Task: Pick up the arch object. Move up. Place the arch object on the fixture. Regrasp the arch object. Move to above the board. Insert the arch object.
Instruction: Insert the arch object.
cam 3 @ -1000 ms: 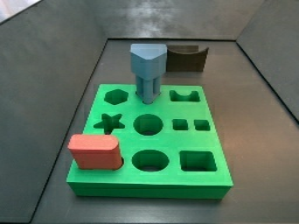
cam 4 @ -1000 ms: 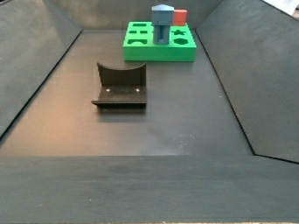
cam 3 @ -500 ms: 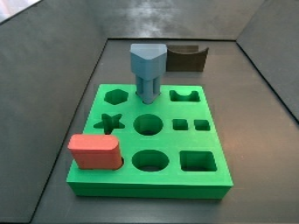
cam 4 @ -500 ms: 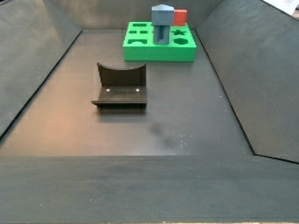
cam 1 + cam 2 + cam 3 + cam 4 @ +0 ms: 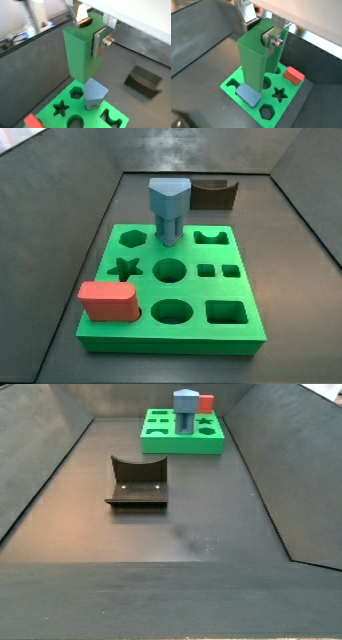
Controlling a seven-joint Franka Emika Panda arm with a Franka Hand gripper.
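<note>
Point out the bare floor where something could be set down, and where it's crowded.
Bare: the dark floor in front of the fixture, and between the fixture and the board. Crowded: above the board, where the gripper holds the arch object over the blue peg and red block.

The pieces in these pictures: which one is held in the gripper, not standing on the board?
The arch object, tall muted-green, sits in the gripper above the board; the blue peg and red block stand on it.

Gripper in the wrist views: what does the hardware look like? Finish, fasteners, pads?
The gripper fingers show, in both wrist views: flat silver metal plates, one with a round screw head on its outer face. A tan, brassy piece sits at the base of a finger in a wrist view. The body above looks white. Neither side view shows the gripper or arm.
</note>
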